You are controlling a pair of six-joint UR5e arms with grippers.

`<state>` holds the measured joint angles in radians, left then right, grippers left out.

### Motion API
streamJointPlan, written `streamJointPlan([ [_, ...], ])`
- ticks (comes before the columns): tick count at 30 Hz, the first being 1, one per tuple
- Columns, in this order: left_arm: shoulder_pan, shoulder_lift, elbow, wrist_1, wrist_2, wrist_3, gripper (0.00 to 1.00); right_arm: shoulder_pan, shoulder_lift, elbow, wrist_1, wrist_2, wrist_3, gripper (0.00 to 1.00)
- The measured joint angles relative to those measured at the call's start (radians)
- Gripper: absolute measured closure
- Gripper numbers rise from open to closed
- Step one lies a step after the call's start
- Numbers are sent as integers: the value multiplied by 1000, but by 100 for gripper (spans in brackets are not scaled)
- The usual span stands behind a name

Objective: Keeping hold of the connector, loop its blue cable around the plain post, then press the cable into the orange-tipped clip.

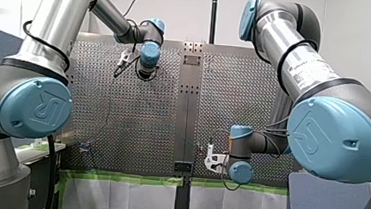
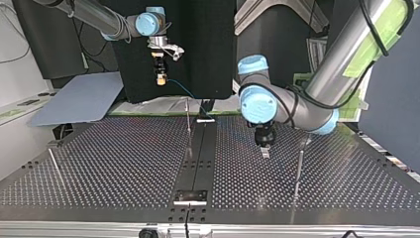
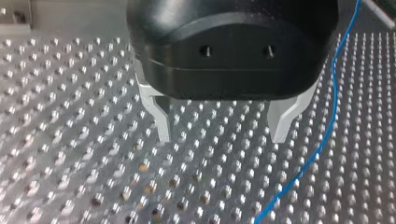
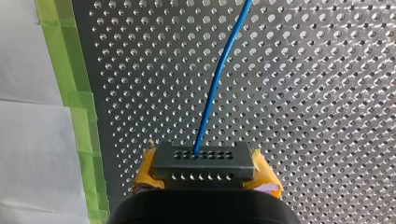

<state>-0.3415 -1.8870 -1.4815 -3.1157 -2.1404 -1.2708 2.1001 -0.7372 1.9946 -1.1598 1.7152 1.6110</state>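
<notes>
Our right gripper (image 4: 204,173) is clamped on the black connector (image 4: 203,161), with a yellow pad on either side. The blue cable (image 4: 219,79) leaves it straight ahead of the jaws. Our left gripper (image 3: 222,137) has jaws wide with nothing between; the cable passes just beside 1 finger. A thin post (image 2: 300,161) stands near it, but we cannot make out an orange tip. Judgement: clamp firm, swing wide round the post, avoid kinks. The perforated table (image 3: 70,140) is bare metal; green tape (image 4: 74,93) edges it beside the right jaws, with white sheet beyond
</notes>
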Motion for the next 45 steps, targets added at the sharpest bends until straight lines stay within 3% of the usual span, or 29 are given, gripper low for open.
streamJointPlan([
  [7,4,-10,40,8,-67,41,0,2,0,0,0,0,-1,100],
  [15,-2,-76,78,-12,-116,72,0,4,0,-1,1,0,-1,100],
  [21,5,-124,83,0,-122,80,0,4,0,-1,1,0,-2,100],
  [35,17,-147,113,5,-127,90,0,9,0,-1,2,0,-3,100],
  [45,20,-230,133,-17,-121,55,0,10,0,-1,4,1,-4,100],
])
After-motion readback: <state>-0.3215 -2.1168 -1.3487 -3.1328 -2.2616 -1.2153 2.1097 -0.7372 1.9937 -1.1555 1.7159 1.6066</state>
